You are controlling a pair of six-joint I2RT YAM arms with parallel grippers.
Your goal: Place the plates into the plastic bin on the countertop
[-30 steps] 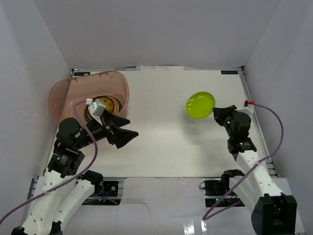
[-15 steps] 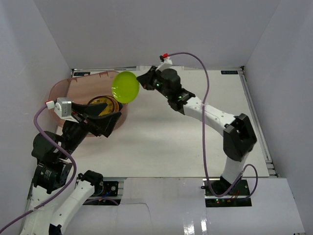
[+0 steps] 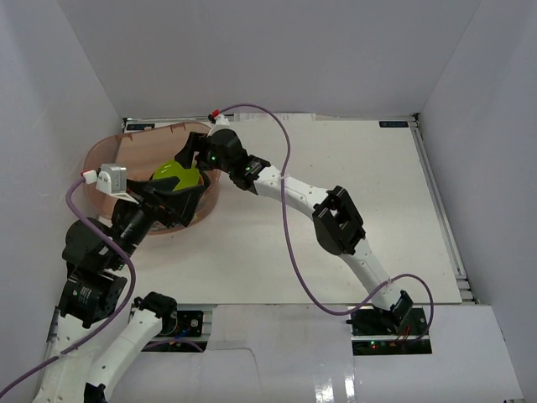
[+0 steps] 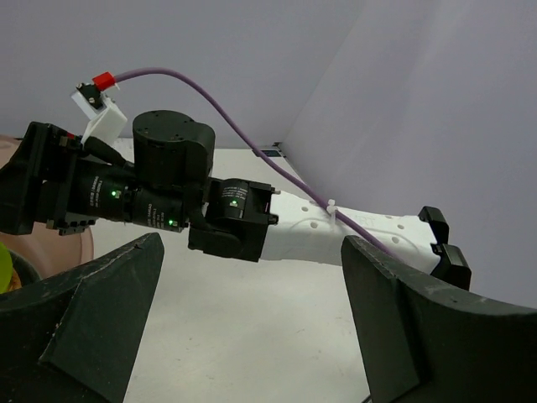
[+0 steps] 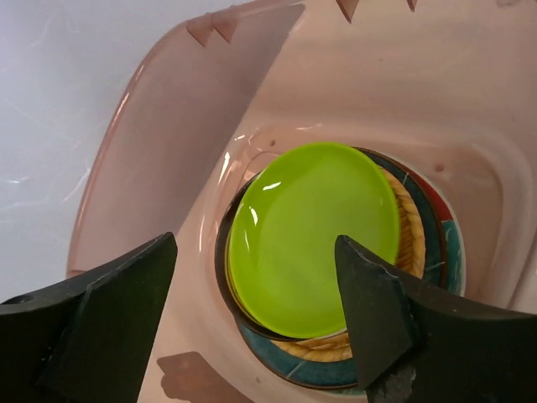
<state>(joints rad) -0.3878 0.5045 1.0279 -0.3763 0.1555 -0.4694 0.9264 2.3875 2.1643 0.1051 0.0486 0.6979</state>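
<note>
The lime green plate (image 5: 310, 235) lies free on top of a stack of plates inside the plastic bin (image 5: 168, 109). Under it show a black rim, a woven tan plate (image 5: 413, 243), a dark teal plate (image 5: 285, 365) and a red edge (image 5: 440, 210). My right gripper (image 5: 256, 245) hovers open just above the lime plate, holding nothing. In the top view the right gripper (image 3: 193, 158) reaches over the bin (image 3: 105, 151) at the far left of the countertop (image 3: 336, 210), where the lime plate (image 3: 179, 175) shows. My left gripper (image 3: 186, 210) stands open and empty at the bin's near edge.
The right arm (image 3: 285, 189) stretches diagonally across the countertop from its base at the near right to the bin. In the left wrist view my left gripper (image 4: 252, 252) faces that arm's wrist (image 4: 168, 193) over bare white surface. White walls enclose the back and both sides.
My right arm swung from the right side across to the bin with the lime green plate, then opened; the plate now rests on the stack. The left arm moved toward the far left and rose.
</note>
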